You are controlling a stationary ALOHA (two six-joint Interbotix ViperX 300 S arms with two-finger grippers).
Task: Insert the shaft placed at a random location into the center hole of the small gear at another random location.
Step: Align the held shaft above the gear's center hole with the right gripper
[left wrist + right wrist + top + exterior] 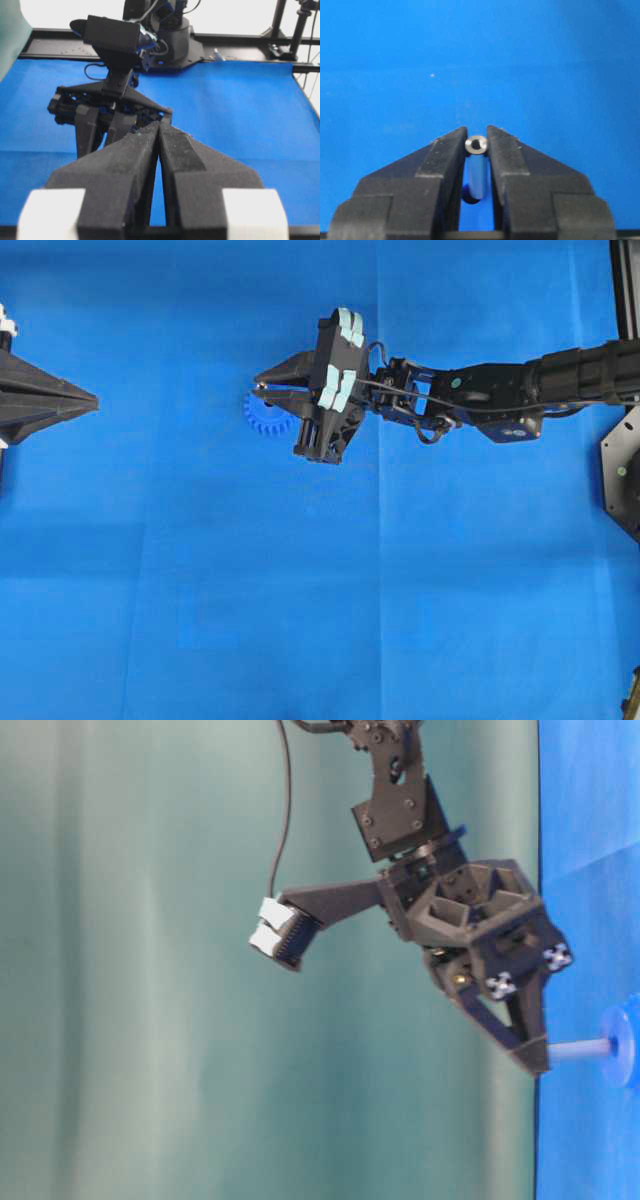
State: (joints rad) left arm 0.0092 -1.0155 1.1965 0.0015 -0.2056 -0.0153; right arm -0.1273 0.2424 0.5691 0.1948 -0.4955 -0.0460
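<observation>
The small blue gear (266, 419) lies flat on the blue mat, partly under my right gripper (259, 388). That gripper is shut on the shaft (476, 150), a short silvery pin held upright between the fingertips. In the right wrist view the pin's lower end meets the dark center hole (469, 196). In the table-level view the shaft (580, 1050) runs from the fingertips (534, 1060) to the gear's hub (622, 1046). My left gripper (92, 398) is shut and empty at the left edge, far from the gear; its fingers (172, 145) are pressed together.
The blue mat (320, 620) covers the whole table. The right arm (520, 385) stretches in from the right edge. A black frame and arm base (170, 40) stand along the mat's far edge in the left wrist view.
</observation>
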